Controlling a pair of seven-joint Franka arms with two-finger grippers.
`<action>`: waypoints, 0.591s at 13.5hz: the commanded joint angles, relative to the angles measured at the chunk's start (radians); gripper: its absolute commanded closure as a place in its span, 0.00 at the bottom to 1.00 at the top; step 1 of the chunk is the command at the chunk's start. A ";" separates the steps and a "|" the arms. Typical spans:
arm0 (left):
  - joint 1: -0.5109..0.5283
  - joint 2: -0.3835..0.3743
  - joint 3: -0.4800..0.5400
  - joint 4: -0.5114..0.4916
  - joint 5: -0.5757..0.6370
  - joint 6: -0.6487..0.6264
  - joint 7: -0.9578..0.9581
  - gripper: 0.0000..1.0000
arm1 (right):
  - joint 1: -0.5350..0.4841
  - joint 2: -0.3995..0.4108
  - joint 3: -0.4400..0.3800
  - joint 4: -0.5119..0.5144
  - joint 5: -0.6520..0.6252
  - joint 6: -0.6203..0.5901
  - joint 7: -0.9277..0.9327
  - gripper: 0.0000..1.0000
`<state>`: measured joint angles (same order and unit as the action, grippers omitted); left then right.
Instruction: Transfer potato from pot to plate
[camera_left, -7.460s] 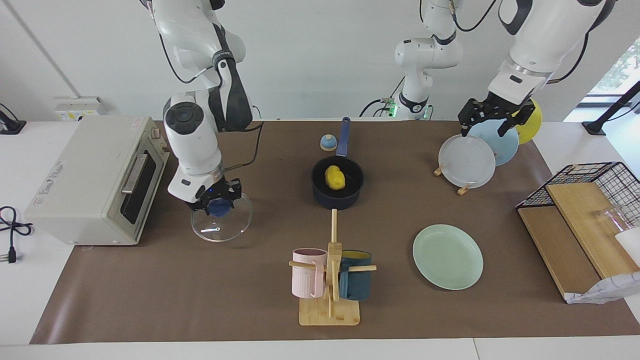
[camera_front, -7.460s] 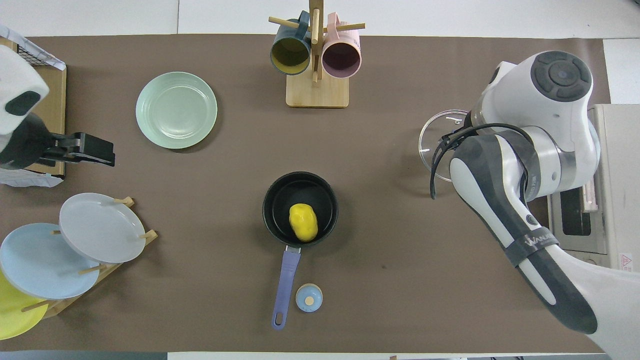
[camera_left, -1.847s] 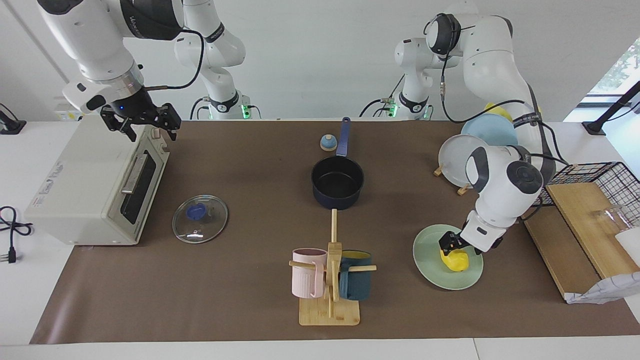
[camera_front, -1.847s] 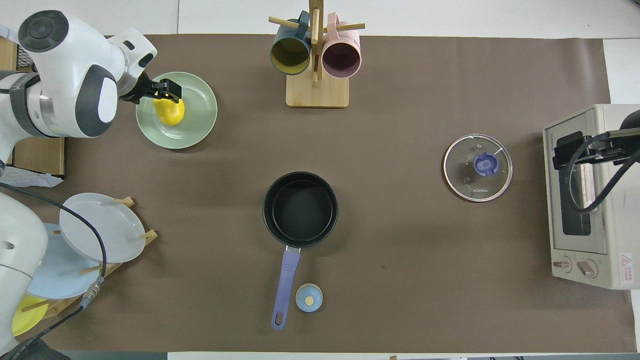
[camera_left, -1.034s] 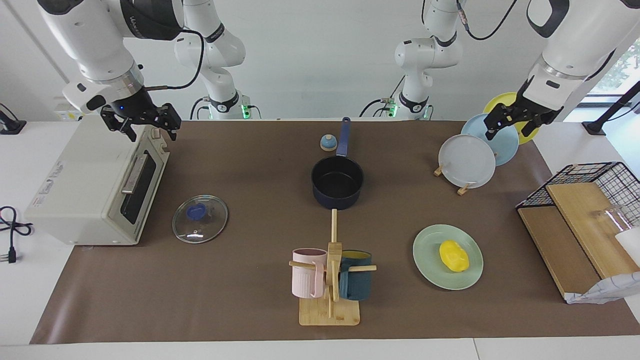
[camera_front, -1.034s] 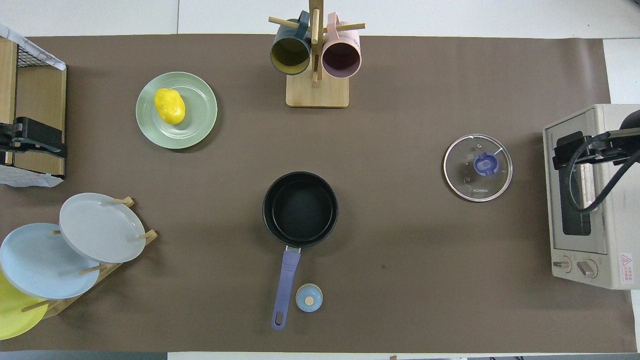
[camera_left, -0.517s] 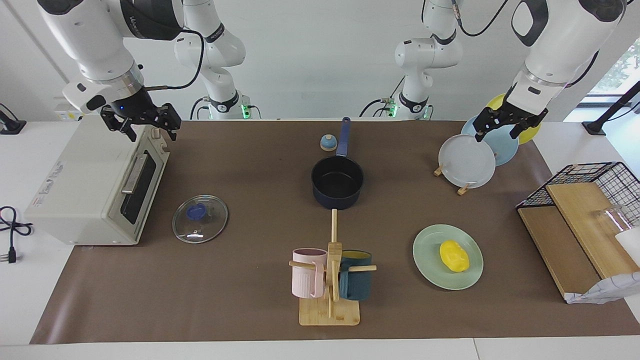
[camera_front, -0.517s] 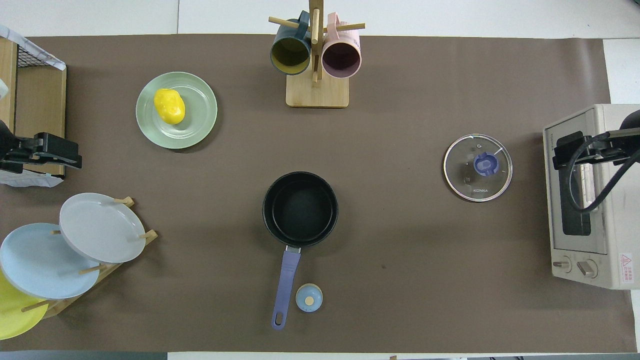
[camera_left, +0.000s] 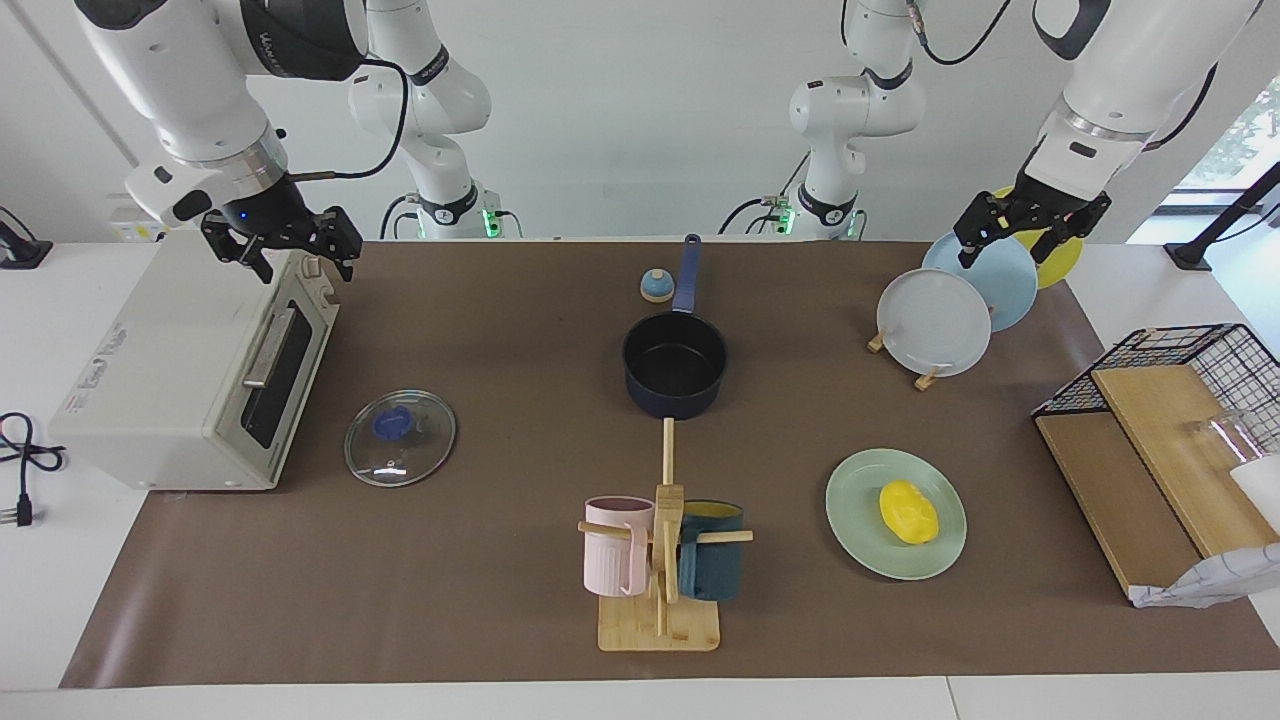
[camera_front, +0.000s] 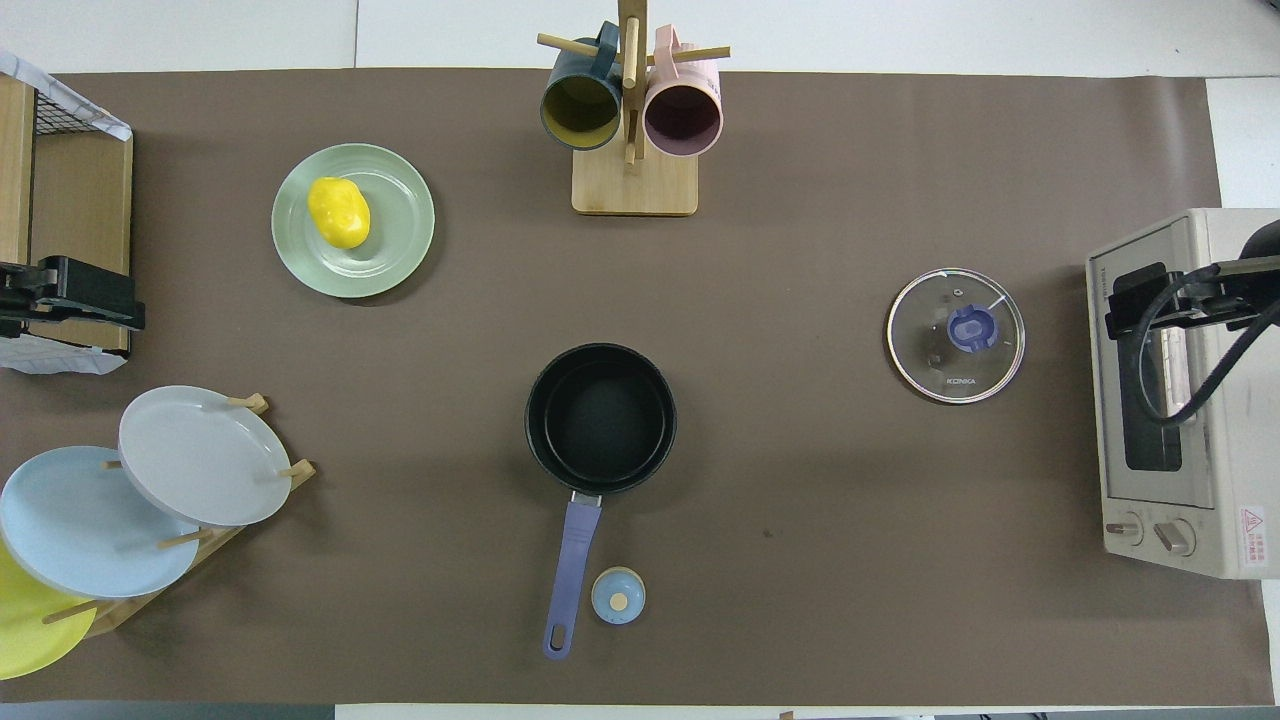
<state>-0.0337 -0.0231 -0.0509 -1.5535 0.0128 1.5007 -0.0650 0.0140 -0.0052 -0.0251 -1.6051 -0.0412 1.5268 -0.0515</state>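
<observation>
The yellow potato (camera_left: 908, 512) lies on the mint green plate (camera_left: 866, 543), free of any gripper; it also shows in the overhead view (camera_front: 339, 212) on the plate (camera_front: 396, 252). The navy pot (camera_left: 675, 366) stands mid-table with nothing in it, its blue handle (camera_left: 688, 272) pointing toward the robots; the overhead view shows its black inside (camera_front: 600, 418). My left gripper (camera_left: 1020, 238) is open, raised over the plate rack. My right gripper (camera_left: 285, 250) is open, raised over the toaster oven, where the arm waits.
A glass lid (camera_left: 400, 438) lies beside the toaster oven (camera_left: 190, 360). A mug rack (camera_left: 660, 560) stands farther from the robots than the pot. A plate rack (camera_left: 935, 320), a wire basket with boards (camera_left: 1170, 420) and a small blue knob (camera_left: 656, 286) stand around.
The potato went from the pot to the mint plate in my left gripper, which let go and rose over the plate rack; there it has since shifted slightly. The right gripper has opened and risen from the glass lid to over the oven.
</observation>
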 joint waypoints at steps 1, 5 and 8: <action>0.041 0.014 -0.038 0.024 -0.007 -0.028 0.019 0.00 | -0.008 -0.012 0.002 -0.016 0.018 0.006 0.013 0.00; 0.032 0.005 -0.027 0.023 -0.008 -0.025 0.021 0.00 | -0.008 -0.012 0.002 -0.016 0.020 0.006 0.013 0.00; 0.038 0.003 -0.027 0.018 -0.017 -0.019 0.021 0.00 | -0.008 -0.012 0.002 -0.016 0.018 0.006 0.013 0.00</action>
<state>-0.0164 -0.0207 -0.0674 -1.5488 0.0121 1.4976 -0.0624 0.0140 -0.0052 -0.0251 -1.6051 -0.0411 1.5268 -0.0515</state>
